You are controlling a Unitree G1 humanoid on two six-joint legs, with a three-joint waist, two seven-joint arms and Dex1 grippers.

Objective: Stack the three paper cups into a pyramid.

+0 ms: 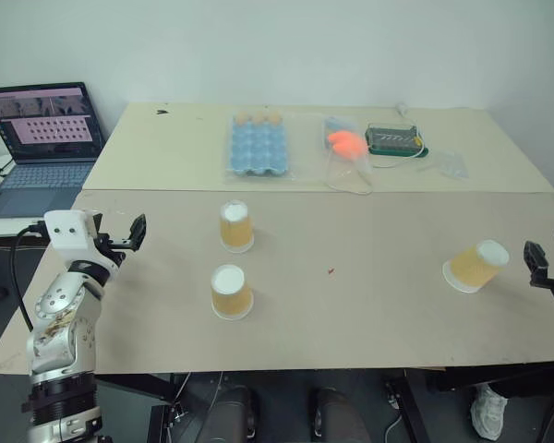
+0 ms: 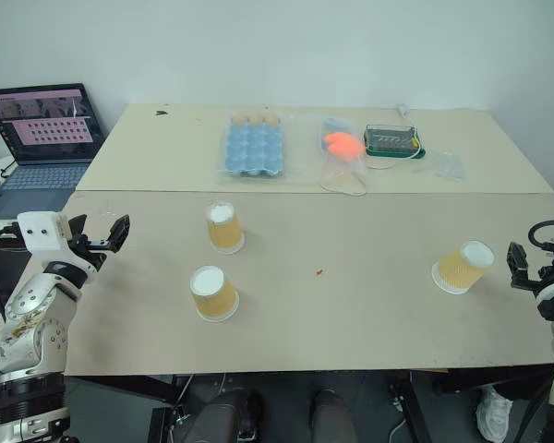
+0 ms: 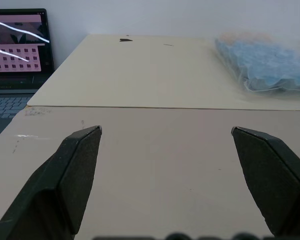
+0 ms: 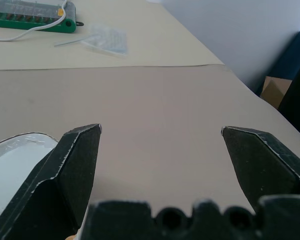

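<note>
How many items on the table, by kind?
Paper cups: 3, upside down
Blue egg tray: 1
Clear plastic bag with an orange thing: 1
Green tray: 1
Small clear bag: 1
Total: 7

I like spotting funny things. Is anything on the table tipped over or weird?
One paper cup near the right gripper and the other two cups stand upside down, flat on the table.
</note>
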